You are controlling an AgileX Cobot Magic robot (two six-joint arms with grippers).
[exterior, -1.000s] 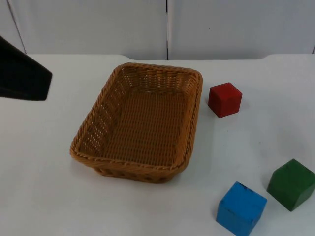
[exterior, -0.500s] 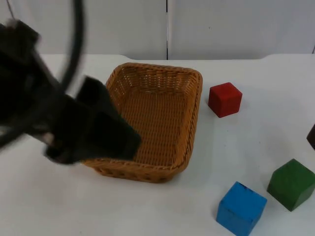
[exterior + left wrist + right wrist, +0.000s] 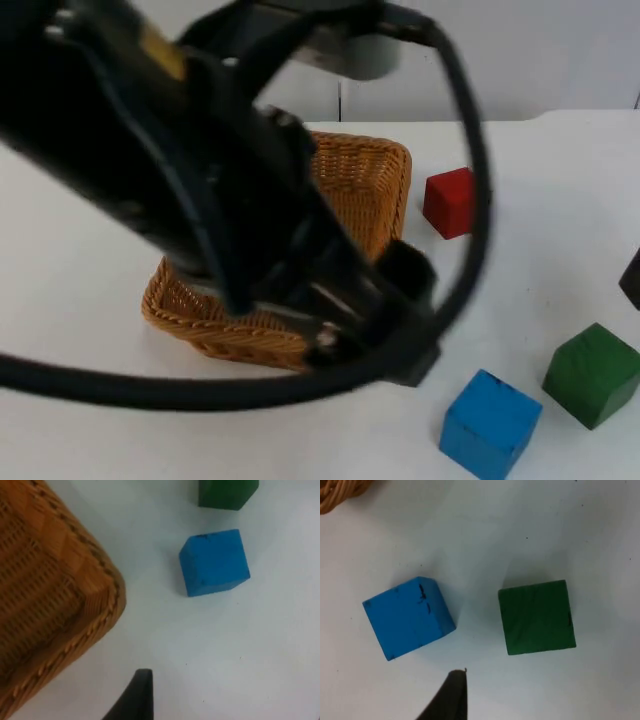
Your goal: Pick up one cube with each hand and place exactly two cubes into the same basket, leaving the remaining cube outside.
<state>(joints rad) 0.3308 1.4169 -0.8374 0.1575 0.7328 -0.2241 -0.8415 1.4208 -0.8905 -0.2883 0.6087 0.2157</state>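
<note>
A blue cube and a green cube lie at the table's near right, and a red cube sits right of the woven basket. My left arm reaches across the basket, and my left gripper hangs past the basket's near right corner, left of and above the blue cube. The left wrist view holds the blue cube, the green cube and the basket corner. My right gripper is at the right edge, over the blue cube and green cube. Neither gripper holds anything.
The left arm hides most of the basket's inside and left rim in the top view. A bit of basket rim appears in the right wrist view. White table lies between the red cube and the two near cubes. A grey partition wall closes the back.
The left arm has swung in from the left, over the basket, toward the blue cube. The right gripper has come in at the right edge. The cubes and basket have not moved.
</note>
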